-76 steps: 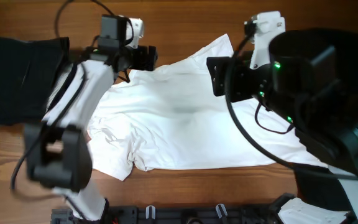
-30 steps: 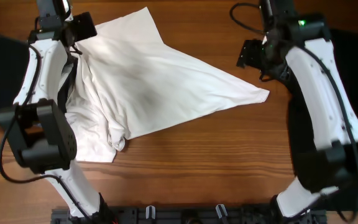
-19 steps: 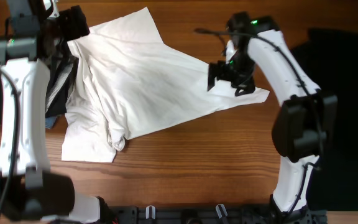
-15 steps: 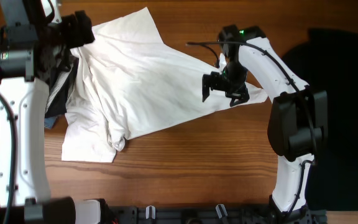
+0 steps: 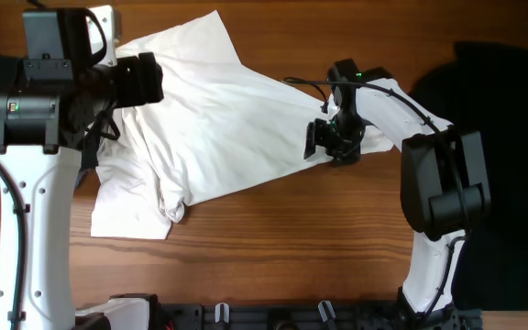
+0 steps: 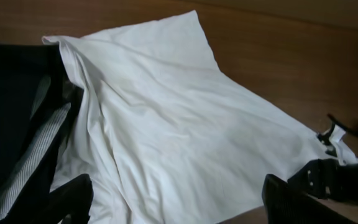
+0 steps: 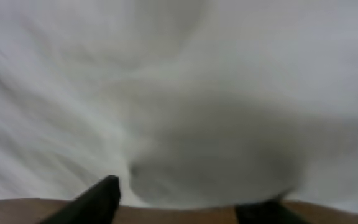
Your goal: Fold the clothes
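Overhead: we are seeing the white T-shirt (image 5: 218,119) lying rumpled on the table (image 5: 291,247), left of centre. The right gripper (image 5: 322,139) is sitting nearer its right corner than half a second ago.

Left wrist: the left gripper (image 6: 179,198) is hovering above the shirt, spread wide and holding nothing, beside a dark garment (image 6: 17,118).

Right wrist: the view is blurring, with fingers (image 7: 101,199) parted over cloth. We are judging the shirt light and limp, best pinched at the hem corners.

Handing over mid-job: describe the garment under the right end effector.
On the wooden table lies a crumpled white T-shirt, its pointed end beneath the right end effector. It alone is white; the left garment and right garment are dark.
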`<state>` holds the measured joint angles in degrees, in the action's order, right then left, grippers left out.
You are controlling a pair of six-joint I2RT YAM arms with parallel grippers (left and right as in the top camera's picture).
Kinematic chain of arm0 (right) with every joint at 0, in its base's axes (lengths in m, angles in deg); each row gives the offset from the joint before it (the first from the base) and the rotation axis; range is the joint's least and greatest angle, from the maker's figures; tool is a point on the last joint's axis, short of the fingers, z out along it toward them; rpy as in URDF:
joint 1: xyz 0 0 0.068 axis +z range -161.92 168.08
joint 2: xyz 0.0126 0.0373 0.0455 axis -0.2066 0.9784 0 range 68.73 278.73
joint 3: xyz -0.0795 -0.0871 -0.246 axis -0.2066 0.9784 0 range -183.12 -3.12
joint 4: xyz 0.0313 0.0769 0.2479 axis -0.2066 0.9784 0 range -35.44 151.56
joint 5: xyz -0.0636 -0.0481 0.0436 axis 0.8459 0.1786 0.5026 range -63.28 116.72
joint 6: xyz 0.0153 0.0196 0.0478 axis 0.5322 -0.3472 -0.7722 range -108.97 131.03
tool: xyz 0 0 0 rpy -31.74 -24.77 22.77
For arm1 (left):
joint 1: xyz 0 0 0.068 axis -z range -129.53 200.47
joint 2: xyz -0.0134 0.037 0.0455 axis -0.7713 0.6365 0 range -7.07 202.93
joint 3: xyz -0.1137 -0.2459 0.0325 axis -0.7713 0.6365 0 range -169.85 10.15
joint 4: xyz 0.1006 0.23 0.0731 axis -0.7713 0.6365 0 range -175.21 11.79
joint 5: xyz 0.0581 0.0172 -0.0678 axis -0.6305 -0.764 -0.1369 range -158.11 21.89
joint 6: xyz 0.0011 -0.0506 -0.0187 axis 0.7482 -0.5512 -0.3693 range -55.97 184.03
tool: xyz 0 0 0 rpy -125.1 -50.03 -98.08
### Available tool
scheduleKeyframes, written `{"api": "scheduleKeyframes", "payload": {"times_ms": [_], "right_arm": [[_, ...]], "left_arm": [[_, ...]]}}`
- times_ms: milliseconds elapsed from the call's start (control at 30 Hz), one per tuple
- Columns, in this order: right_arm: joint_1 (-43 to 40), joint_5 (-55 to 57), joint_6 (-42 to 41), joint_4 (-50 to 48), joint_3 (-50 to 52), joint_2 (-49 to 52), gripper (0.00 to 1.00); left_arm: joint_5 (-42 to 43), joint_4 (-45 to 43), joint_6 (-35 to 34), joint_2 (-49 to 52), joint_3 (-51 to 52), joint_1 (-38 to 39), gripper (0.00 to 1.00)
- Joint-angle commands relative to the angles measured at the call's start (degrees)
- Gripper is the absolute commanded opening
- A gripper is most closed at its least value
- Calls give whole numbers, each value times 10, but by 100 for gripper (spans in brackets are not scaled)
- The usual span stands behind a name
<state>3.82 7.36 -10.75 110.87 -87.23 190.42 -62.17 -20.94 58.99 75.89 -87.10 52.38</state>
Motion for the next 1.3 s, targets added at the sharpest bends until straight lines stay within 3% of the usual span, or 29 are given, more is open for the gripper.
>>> {"api": "scheduleKeyframes", "payload": {"times_ms": [0, 33, 267, 367, 533, 733, 767, 800, 833, 900, 1033, 1267], "right_arm": [[2, 17, 39, -36, 11, 20, 10], [2, 37, 39, -23, 3, 14, 4], [1, 207, -10, 77, -24, -135, 4], [1, 230, -22, 88, -24, -215, 4], [1, 210, -24, -40, -23, -341, 4], [12, 72, -58, -307, -13, -309, 4], [16, 56, -51, -337, -13, -296, 8], [23, 32, -35, -378, -13, -275, 45], [27, 22, -22, -396, -13, -259, 73], [27, 28, -22, -391, -13, -241, 87], [3, 108, -9, -315, -13, -236, 91], [-74, 205, -3, -63, -7, -235, 88]], "left_arm": [[7, 10, 3, -8, -4, 6, 85], [7, 12, 3, -8, -4, 6, 85], [7, 13, 3, -8, -4, 6, 86], [7, 9, 3, -8, -4, 6, 87], [7, -5, 3, -8, -4, 6, 88], [7, -7, 3, -8, -4, 6, 86], [7, -7, 3, -8, -4, 6, 86], [7, -5, 2, -8, -4, 6, 86], [7, -3, 3, -8, -4, 6, 86], [7, 3, 3, -8, -4, 6, 86], [7, 14, 3, -8, -4, 6, 87], [7, 13, 3, -8, -4, 6, 88]]}}
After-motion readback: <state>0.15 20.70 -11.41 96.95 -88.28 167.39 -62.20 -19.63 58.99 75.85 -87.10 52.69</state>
